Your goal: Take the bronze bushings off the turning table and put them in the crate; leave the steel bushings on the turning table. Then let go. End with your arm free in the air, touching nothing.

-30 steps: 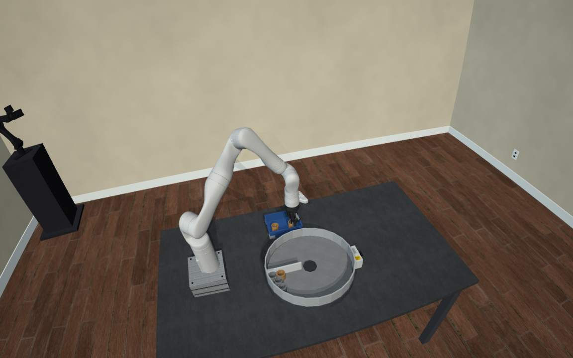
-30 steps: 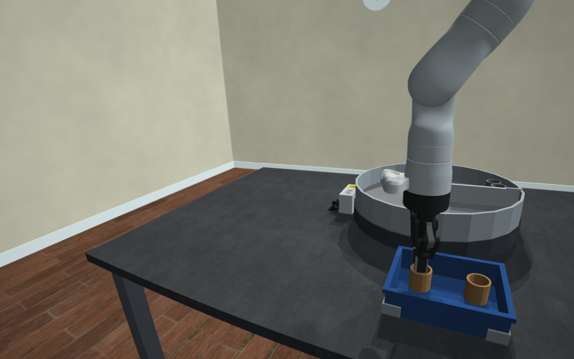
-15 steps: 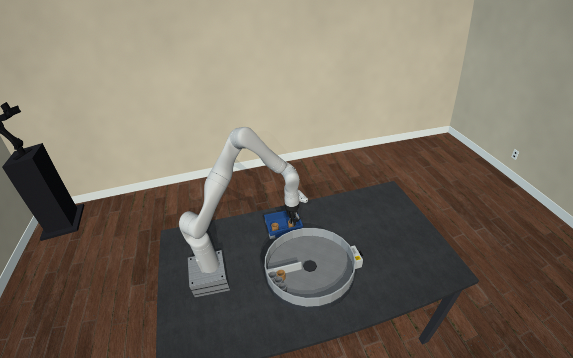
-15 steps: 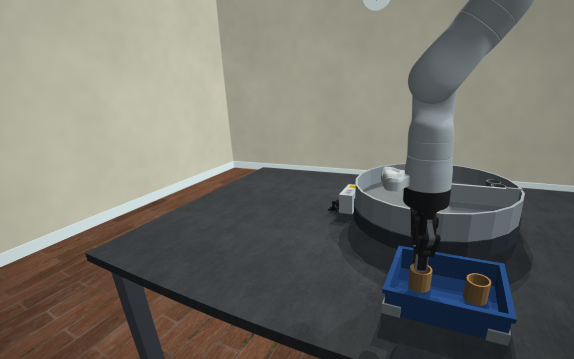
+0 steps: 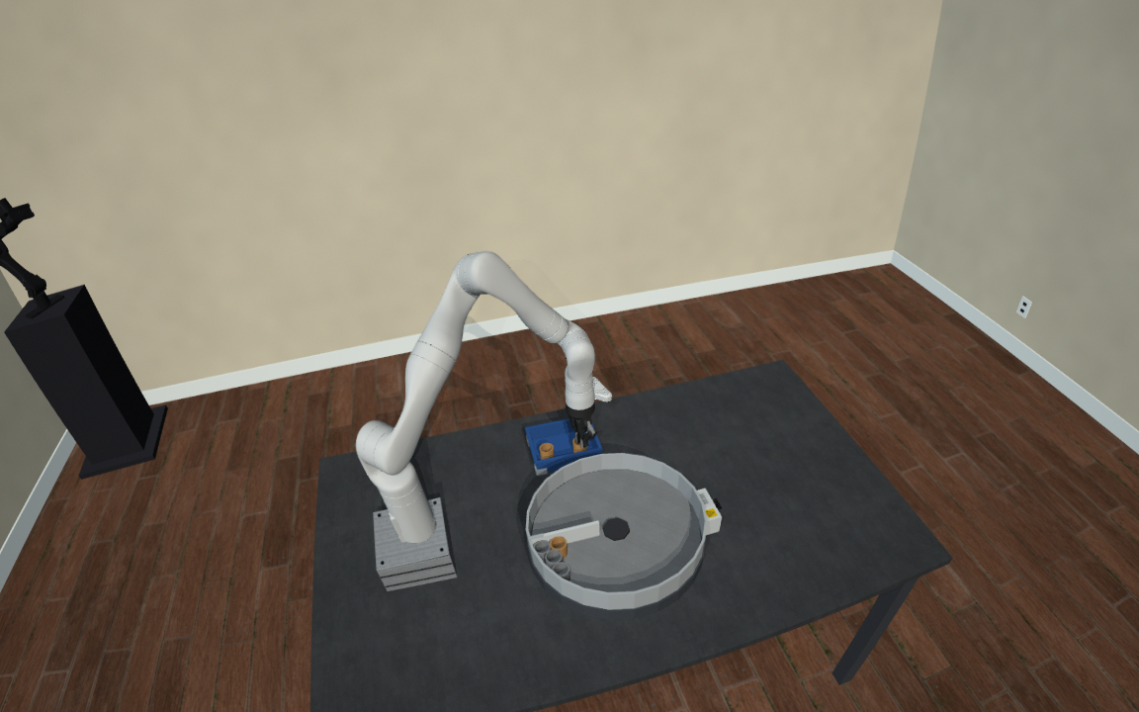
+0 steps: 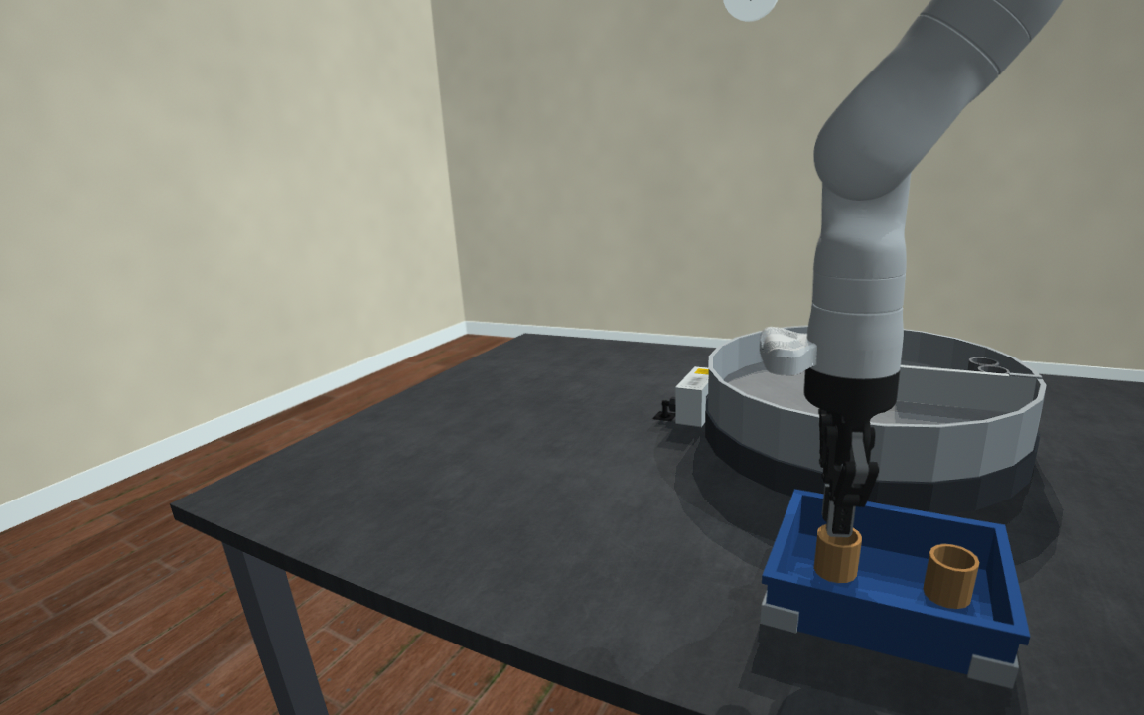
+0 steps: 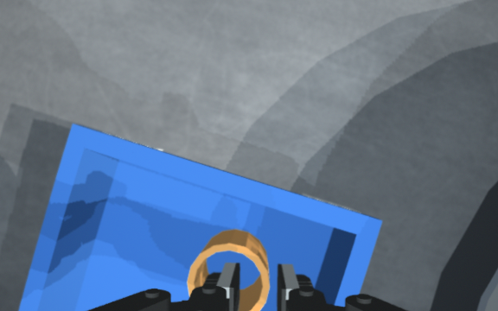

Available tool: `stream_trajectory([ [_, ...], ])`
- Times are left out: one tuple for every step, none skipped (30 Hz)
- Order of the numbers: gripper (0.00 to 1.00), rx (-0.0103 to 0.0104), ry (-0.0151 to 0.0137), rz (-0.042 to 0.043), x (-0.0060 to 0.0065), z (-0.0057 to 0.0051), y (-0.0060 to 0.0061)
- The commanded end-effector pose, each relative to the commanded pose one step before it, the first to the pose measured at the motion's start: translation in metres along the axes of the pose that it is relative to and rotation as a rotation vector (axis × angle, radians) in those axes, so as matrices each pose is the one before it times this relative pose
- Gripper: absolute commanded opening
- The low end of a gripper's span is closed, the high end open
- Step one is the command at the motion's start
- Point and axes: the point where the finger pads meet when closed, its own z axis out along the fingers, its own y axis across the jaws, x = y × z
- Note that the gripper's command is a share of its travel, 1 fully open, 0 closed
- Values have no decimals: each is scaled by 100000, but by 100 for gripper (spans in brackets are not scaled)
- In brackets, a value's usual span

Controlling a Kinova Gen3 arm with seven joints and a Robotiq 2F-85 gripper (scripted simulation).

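My gripper [image 5: 585, 442] [image 6: 839, 531] [image 7: 258, 283] is open by a narrow gap at the crate. Its fingertips are at the top of a bronze bushing [image 5: 577, 447] [image 6: 835, 563] [image 7: 232, 238] that stands upright in the blue crate [image 5: 561, 463] [image 6: 887, 622] [image 7: 188, 168]. One finger is over its hole, the other outside its wall, with gaps showing. Another bronze bushing [image 5: 546, 451] [image 6: 949, 582] stands upright in the crate. On the turning table [image 5: 636, 495] [image 6: 940, 449], a bronze bushing [image 5: 559, 545] stands beside three steel bushings [image 5: 542, 547] [image 5: 553, 558] [image 5: 561, 572]; the exterior view shows only two steel rims.
A white divider [image 5: 575, 534] [image 6: 958, 388] crosses the turning table beside the bushings, inside a raised round wall. A white box [image 5: 708, 513] [image 6: 691, 397] is at the wall's outer side. The crate stands close to this wall. A black pedestal [image 5: 78, 381] stands beyond the table.
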Motion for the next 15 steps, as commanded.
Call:
stream_trajectory([
  [19,90,253,-30,85,-129,-42],
  [19,0,0,0,0,0,0],
  [19,0,0,0,0,0,0],
  [19,0,0,0,0,0,0],
  [19,0,0,0,0,0,0],
  [19,0,0,0,0,0,0],
  [19,-4,-7,4,-5,-95,-3],
  [19,0,-1,0,-4,-99,-7],
  [19,0,-1,0,-4,-99,-7],
  [19,0,-1,0,-4,-99,-7],
  [19,0,-1,0,-4,-99,-7],
  [19,0,0,0,0,0,0],
  [19,0,0,0,0,0,0],
  [19,0,0,0,0,0,0],
  [19,0,0,0,0,0,0],
])
